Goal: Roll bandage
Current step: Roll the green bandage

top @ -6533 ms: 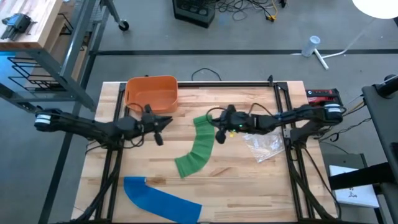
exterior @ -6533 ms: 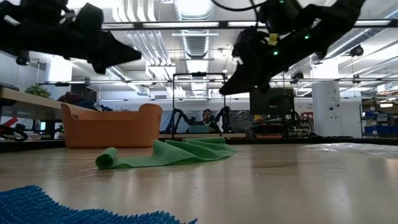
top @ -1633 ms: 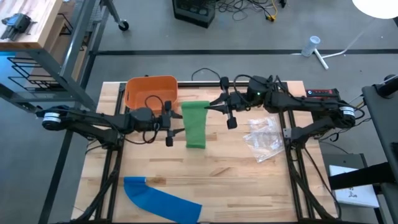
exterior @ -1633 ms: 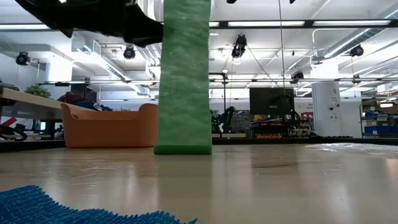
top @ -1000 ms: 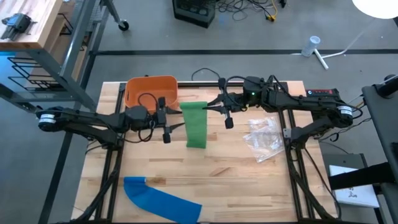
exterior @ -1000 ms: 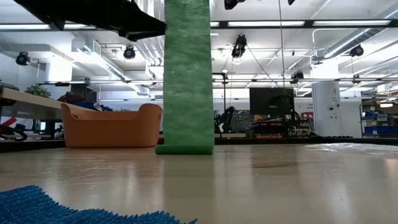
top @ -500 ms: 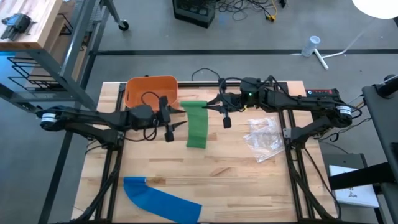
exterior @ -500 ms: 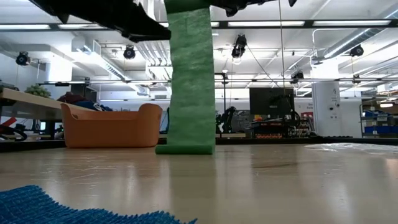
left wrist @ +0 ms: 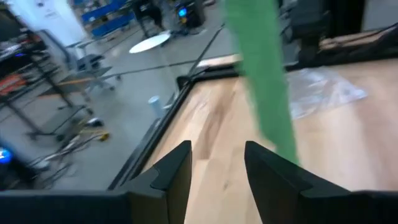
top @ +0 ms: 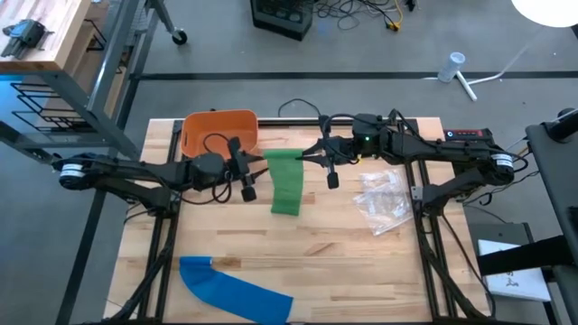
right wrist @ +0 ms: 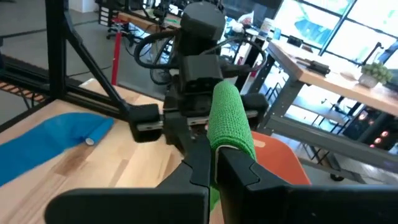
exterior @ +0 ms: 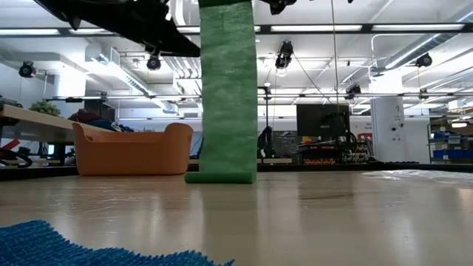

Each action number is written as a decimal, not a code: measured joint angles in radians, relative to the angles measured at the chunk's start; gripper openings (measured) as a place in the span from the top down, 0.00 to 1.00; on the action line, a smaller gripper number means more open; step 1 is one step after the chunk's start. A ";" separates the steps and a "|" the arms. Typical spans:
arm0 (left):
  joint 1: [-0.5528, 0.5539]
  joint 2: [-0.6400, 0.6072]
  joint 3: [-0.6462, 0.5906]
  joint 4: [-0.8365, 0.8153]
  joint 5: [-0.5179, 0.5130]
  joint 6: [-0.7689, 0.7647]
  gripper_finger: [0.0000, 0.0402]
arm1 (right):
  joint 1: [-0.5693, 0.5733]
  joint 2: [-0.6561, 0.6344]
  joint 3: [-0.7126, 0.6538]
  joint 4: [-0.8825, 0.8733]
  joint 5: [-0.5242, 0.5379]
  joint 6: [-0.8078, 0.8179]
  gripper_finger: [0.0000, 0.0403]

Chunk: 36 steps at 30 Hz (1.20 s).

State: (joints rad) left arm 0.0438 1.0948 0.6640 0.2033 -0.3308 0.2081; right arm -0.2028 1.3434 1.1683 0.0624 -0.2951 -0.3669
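A green bandage (top: 287, 181) is held up by its top end in the closed fingers of the right gripper (top: 312, 158), above the middle of the bench (top: 361, 271), its lower end touching the wood. The left gripper (top: 256, 177) is seen at the strip's 9 o'clock side with its fingers apart, nothing between them. An orange tub (top: 219, 134) sits toward 11 o'clock, a blue bandage (top: 237, 291) at 7 o'clock and a clear plastic wrapper (top: 383, 200) at 3 o'clock.
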 joint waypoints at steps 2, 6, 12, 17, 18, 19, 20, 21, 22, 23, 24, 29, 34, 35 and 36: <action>0.000 0.009 0.000 0.011 0.050 0.000 0.66 | 0.000 -0.001 0.000 0.012 0.000 0.000 0.99; 0.000 0.024 0.000 0.016 0.112 0.012 0.66 | 0.000 -0.001 0.000 0.021 0.000 0.001 0.99; 0.000 0.012 0.002 -0.076 0.060 0.051 0.63 | 0.002 -0.030 0.000 -0.022 0.000 -0.005 0.99; 0.000 0.015 0.007 -0.052 0.038 0.041 0.60 | 0.002 -0.043 0.001 -0.024 0.000 -0.010 0.99; 0.000 0.020 0.007 -0.040 0.039 0.040 0.59 | 0.002 -0.041 0.001 -0.025 0.000 -0.010 0.99; 0.000 0.026 0.007 -0.031 0.043 0.037 0.59 | 0.002 -0.035 0.001 -0.021 0.000 -0.011 0.99; 0.000 0.032 0.007 -0.026 0.050 0.035 0.58 | 0.002 -0.031 0.001 -0.019 0.000 -0.011 0.99; 0.000 0.037 0.007 -0.026 0.053 0.034 0.57 | 0.002 -0.025 0.001 -0.022 0.000 -0.011 0.99; 0.000 0.040 0.007 -0.027 0.053 0.034 0.57 | 0.002 -0.019 0.001 -0.022 0.000 -0.011 0.99; 0.000 0.043 0.007 -0.025 0.053 0.034 0.56 | 0.002 -0.015 0.001 -0.021 0.000 -0.013 0.99; 0.000 0.045 0.007 -0.023 0.054 0.034 0.55 | 0.002 -0.013 0.001 -0.023 0.000 -0.015 0.99; 0.000 0.083 0.007 0.019 0.083 0.036 0.53 | 0.007 -0.011 0.001 0.002 -0.002 -0.014 0.99; 0.001 0.137 0.007 0.059 0.083 0.048 0.54 | 0.011 -0.013 0.001 0.061 -0.053 -0.011 0.99; 0.003 0.147 0.007 0.060 0.082 0.048 0.54 | 0.011 -0.013 0.001 0.068 -0.055 -0.009 0.99; 0.005 0.158 0.007 0.068 0.082 0.048 0.55 | 0.011 -0.013 0.001 0.074 -0.056 -0.009 0.99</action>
State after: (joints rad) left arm 0.0492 1.2524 0.6708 0.2711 -0.2493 0.2565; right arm -0.1913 1.3299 1.1690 0.1362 -0.3508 -0.3759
